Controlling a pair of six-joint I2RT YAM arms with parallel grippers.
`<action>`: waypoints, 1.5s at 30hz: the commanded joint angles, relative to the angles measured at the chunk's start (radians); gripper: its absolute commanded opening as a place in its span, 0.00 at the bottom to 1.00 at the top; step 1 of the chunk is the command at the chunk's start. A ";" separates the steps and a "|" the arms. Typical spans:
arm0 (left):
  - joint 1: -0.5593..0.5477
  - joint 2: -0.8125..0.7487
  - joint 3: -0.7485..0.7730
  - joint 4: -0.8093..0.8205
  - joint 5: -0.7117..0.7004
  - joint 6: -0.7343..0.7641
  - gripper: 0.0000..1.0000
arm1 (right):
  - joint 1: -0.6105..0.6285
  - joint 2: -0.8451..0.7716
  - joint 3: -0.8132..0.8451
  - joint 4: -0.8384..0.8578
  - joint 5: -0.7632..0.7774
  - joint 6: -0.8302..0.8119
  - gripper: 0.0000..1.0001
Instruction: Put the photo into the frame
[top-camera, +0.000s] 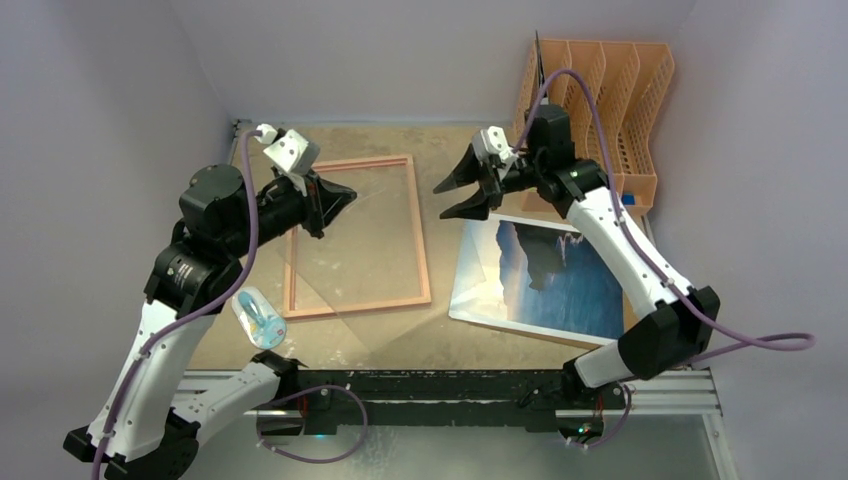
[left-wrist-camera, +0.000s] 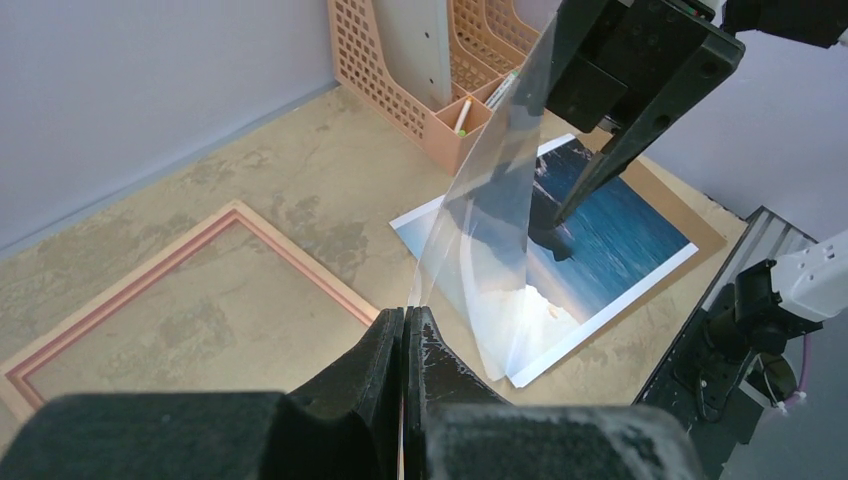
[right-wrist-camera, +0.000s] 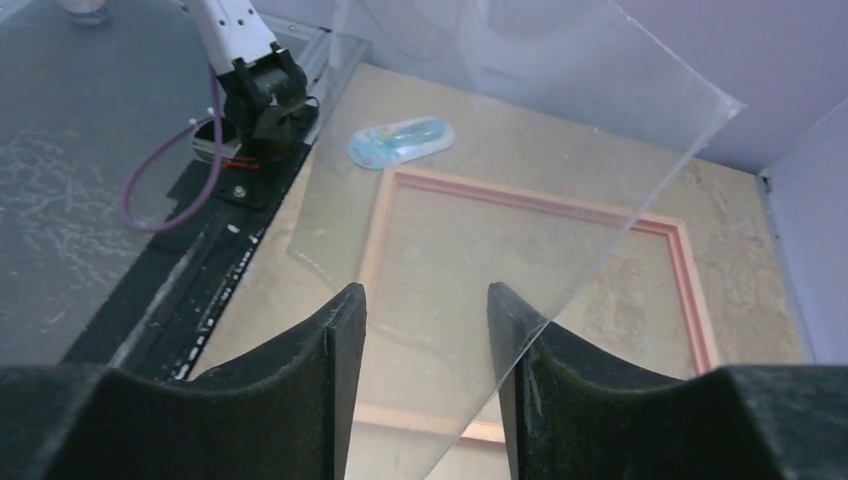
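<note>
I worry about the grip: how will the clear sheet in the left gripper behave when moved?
Probably stiff: the clear sheet, pinched at one edge by the left gripper, stands flat without drooping. Its glossy surface may slip. It looks thin, so likely light.

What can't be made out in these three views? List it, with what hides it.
Right wrist: whether the right gripper touches the clear pane; its edge is see-through.
Left wrist: the frame, cut off at the left edge and partly behind the left gripper.
Top view: the file rack, its contents partly behind the right arm.
Right wrist: the photo lies outside that view.
</note>
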 joint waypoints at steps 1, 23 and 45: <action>-0.001 -0.016 -0.011 0.084 0.021 -0.025 0.00 | 0.016 -0.093 -0.117 0.334 -0.040 0.345 0.47; 0.000 0.008 0.143 0.087 -0.305 -0.168 0.88 | 0.021 -0.407 -0.387 0.885 0.435 0.922 0.00; -0.001 -0.161 -0.237 0.405 -0.200 -0.449 0.91 | 0.020 -0.512 -0.276 0.814 0.993 1.363 0.00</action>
